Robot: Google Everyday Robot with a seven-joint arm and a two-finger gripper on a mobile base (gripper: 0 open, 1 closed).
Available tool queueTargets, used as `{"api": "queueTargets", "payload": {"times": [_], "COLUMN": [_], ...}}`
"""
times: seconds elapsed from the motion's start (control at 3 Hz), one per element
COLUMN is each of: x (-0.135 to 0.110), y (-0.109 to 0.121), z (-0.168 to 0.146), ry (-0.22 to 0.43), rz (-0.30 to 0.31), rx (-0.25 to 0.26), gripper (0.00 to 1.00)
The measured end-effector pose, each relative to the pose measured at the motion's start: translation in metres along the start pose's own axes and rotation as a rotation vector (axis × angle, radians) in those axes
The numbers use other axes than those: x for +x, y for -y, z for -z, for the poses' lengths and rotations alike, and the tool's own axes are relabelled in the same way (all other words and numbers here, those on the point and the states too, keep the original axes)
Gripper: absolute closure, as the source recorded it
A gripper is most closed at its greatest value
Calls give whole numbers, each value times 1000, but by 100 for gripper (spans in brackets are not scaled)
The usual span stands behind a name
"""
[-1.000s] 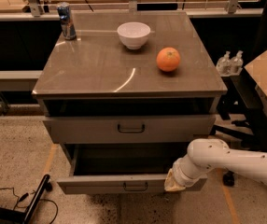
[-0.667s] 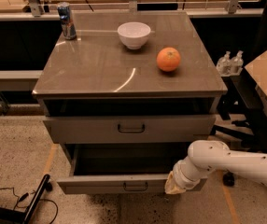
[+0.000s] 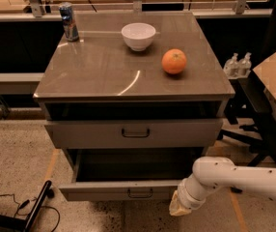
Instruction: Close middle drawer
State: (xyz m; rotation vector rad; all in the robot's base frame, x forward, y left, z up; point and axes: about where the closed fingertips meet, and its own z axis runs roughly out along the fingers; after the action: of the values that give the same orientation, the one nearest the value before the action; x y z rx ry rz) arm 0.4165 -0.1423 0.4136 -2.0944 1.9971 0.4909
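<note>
The pincer [image 3: 179, 207], at the end of the white arm [image 3: 234, 178], is low in front, just at the right end of the middle drawer [image 3: 104, 191]. Whether it is wide or narrow, I cannot tell. This drawer is pulled out, and its front reaches left from the pincer. Above it is a taller drawer [image 3: 135, 133], further in. On the table [image 3: 94, 76] are an orange [image 3: 174, 62], then a white bowl [image 3: 138, 36], and a can [image 3: 69, 21] at the far left.

the middle drawer [image 3: 104, 191], long grey metal with a low front panel and a small dark handle at its centre, stood pulled open at the lower centre of the frame. the gripper [image 3: 179, 208] was at its lower right front corner.
</note>
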Motion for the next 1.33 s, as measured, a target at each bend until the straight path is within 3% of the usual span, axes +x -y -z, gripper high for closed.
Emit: {"api": "queueTargets", "payload": {"times": [0.33,0.67,1.0,1.33], "x": [6,15,18,22], "y": [3,30,41,61], "z": [-11,-15,-15,-5], "ry": [2,-1,-6,2], "rz": [-7,-14,-15,-19], "rx": [-19,4,19,64], "gripper": [100,100,100,100]}}
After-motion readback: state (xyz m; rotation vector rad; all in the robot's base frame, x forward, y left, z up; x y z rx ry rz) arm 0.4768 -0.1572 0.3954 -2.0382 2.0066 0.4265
